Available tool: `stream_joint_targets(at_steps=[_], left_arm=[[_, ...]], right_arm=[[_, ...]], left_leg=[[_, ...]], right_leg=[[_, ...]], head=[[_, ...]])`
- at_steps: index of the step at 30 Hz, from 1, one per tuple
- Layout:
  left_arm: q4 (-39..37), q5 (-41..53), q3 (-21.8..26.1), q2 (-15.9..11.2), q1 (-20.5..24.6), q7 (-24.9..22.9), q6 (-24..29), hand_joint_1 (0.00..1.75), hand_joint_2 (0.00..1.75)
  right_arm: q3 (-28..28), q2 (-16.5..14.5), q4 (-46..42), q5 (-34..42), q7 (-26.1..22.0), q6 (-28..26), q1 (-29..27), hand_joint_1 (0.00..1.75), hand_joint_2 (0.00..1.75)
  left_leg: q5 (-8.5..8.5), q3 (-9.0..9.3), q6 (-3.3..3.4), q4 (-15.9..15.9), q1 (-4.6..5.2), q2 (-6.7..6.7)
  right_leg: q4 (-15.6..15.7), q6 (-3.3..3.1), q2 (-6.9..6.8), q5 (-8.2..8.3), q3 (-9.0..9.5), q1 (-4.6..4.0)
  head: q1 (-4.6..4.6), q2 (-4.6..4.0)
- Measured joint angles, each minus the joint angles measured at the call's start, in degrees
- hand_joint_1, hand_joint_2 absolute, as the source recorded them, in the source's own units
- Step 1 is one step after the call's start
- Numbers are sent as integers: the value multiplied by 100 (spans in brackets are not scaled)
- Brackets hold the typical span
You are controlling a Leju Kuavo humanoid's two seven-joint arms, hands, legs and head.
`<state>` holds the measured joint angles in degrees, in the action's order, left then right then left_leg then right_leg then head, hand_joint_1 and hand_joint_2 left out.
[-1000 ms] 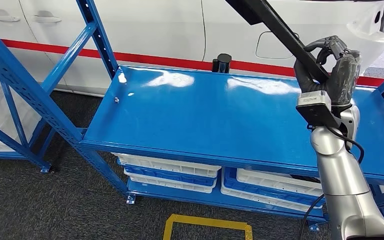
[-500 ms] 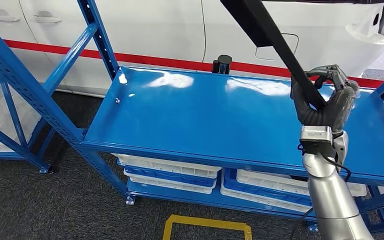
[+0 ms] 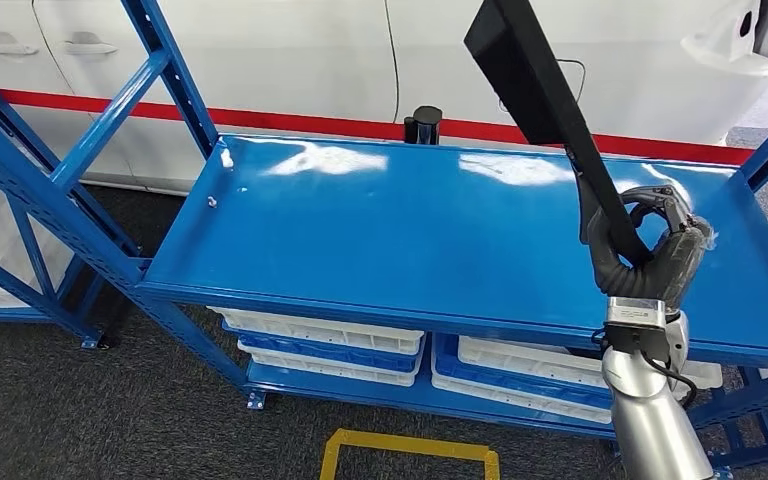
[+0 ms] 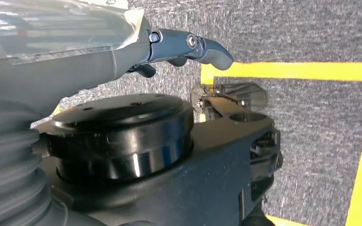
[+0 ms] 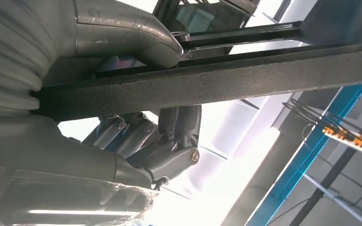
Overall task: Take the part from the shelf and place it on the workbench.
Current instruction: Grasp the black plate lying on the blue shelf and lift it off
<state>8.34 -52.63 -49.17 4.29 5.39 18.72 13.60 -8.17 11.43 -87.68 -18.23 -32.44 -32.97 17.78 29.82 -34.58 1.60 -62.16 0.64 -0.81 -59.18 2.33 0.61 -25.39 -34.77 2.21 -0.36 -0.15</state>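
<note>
Part (image 3: 535,85): a long, flat, black bar with a finely textured matte surface, widening toward its free end. It is held clear of the blue shelf (image 3: 380,230), tilted, rising from the right hand (image 3: 642,245) up and away to the robot's left, its broad end in front of the white car body (image 3: 290,60) behind the shelf. In the right wrist view the part (image 5: 226,80) runs straight across the palm, with a thinner black rail parallel beside it.

Right hand: the fingers (image 3: 660,200) are clenched around the lower stretch of the part. In the right wrist view the thick grey thumb (image 5: 136,42) presses on one side of the bar and the darker fingers (image 5: 169,141) wrap the opposite side. The hand hangs above the near right portion of the shelf surface, not touching it.

Left hand (image 4: 122,52): seen in the left wrist view, hanging over grey carpet (image 4: 311,28) with a yellow floor marking (image 4: 301,70). One dark finger (image 4: 198,47) is extended and nothing lies against it; the remaining fingers are released too.

White and blue trays (image 3: 330,340) are stacked on the lower shelf level, below the fingers.
</note>
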Motion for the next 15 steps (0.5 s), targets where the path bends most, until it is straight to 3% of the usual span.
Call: stream_joint_targets(at_steps=[2, 4, 5, 8, 10, 13, 15], left_arm=[[1, 2, -1, -1, 4, -13, 0, 0, 175], [1, 3, -1, -1, 6, -23, 0, 0, 175], [1, 3, -1, -1, 7, -25, 0, 0, 175], [1, 4, -1, -6, 31, -29, 0, 0, 175], [2, 4, -1, -15, 57, -33, 0, 0, 175], [5, 4, -1, -22, 56, -39, 2, 0, 175], [5, 4, -1, -27, 56, -43, 0, 0, 175]], right_arm=[[38, -32, 1, 24, -37, 62, -12, 175, 175], [69, -67, 4, 33, -51, 98, -33, 175, 175], [84, -84, 5, 36, -52, 107, -43, 175, 175], [120, -119, 5, 36, -57, 113, -51, 175, 175], [139, -127, 5, 36, -60, 113, -49, 175, 175], [153, -145, 7, 36, -62, 115, -56, 175, 175], [161, -150, 10, 41, -65, 133, -59, 175, 175]], left_leg=[[424, -289, -54, -717, -26, 22], [623, -464, -62, -1210, -44, 34], [575, -406, -46, -1168, -47, 36], [160, 282, 63, -85, -28, 40], [45, 540, 104, 377, 17, 50], [-88, 495, 164, 466, 65, 64], [-237, 423, 226, 532, 48, 79]], right_leg=[[-1, -72, -12, 38, -51, -22], [-2, -119, -21, 80, -113, -50], [-2, -132, -23, 104, -142, -63], [0, -118, -22, 185, -194, -98], [6, -64, -35, 239, -207, -106], [30, 53, -56, 309, -240, -81], [-183, 37, -59, 93, -368, -88]], head=[[-12, 0], [-13, 0], [-14, 0], [-11, 0], [-7, 0], [-9, 0], [6, 0]])
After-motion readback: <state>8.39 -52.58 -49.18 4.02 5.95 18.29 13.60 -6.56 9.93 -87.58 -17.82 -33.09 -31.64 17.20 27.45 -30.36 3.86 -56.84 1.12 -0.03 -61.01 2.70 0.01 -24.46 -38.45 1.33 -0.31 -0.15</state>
